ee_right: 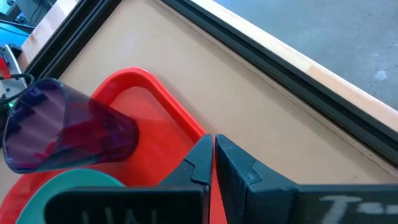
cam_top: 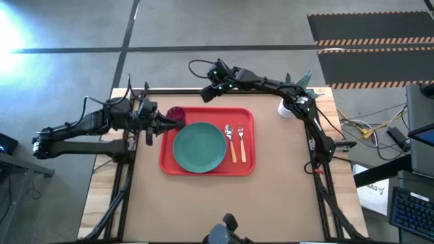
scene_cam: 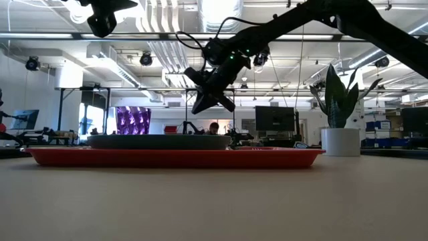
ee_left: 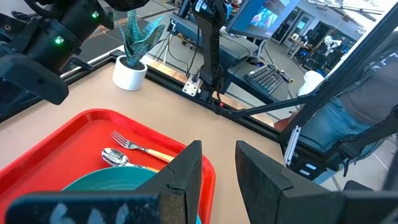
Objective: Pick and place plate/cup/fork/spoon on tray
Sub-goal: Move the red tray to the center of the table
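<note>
The tray [cam_top: 249, 165] is lying mid-table. On it, the plate [cam_top: 199, 146] is sitting left of centre, with the spoon [cam_top: 230, 140] and fork [cam_top: 241, 141] lying side by side just right of the plate. The cup [cam_top: 176, 114] is standing at the tray's far left corner, touching the plate's rim. The left gripper [cam_top: 165, 123] is hovering at the tray's left edge beside the cup, fingers [ee_left: 186, 171] narrowly parted, gripping nothing. The right gripper [cam_top: 208, 93] is hanging above the tray's far edge, fingers [ee_right: 239, 165] pressed together, empty.
</note>
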### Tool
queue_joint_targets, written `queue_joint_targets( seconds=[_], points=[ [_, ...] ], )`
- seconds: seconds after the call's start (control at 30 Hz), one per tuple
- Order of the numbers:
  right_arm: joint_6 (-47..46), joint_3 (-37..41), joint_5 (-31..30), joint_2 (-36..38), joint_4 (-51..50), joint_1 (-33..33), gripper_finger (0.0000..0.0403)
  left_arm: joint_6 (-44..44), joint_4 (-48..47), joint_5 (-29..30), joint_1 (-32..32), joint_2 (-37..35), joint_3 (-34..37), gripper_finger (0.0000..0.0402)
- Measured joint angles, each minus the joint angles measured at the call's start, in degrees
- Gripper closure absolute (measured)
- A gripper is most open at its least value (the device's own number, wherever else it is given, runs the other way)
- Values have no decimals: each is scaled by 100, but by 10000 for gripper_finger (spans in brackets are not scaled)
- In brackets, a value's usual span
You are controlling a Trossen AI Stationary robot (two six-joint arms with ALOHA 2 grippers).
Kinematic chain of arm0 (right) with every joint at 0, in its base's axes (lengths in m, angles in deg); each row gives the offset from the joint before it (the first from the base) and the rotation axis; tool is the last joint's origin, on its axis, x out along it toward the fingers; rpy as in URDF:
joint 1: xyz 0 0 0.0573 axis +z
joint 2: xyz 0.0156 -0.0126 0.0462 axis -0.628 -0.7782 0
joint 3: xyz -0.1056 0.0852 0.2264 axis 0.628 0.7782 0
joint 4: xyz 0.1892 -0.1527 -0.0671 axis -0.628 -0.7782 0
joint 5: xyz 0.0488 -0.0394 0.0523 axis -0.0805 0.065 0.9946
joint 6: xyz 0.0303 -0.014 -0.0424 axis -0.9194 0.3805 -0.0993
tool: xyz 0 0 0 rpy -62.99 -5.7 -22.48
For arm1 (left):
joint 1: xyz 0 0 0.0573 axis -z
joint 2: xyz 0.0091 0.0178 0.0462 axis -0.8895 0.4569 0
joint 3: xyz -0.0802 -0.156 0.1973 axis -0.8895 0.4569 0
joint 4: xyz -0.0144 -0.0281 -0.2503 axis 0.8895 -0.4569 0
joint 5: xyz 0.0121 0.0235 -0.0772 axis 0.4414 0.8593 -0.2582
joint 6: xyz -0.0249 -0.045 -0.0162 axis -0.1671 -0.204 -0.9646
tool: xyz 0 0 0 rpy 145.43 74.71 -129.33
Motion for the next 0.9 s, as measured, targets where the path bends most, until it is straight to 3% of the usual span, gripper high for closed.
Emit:
queue_joint_targets(
  seconds=[0.9],
  points=[
    [87,2,132,0,2,12,394,-24,0,0,2,5,0,322]
  ],
)
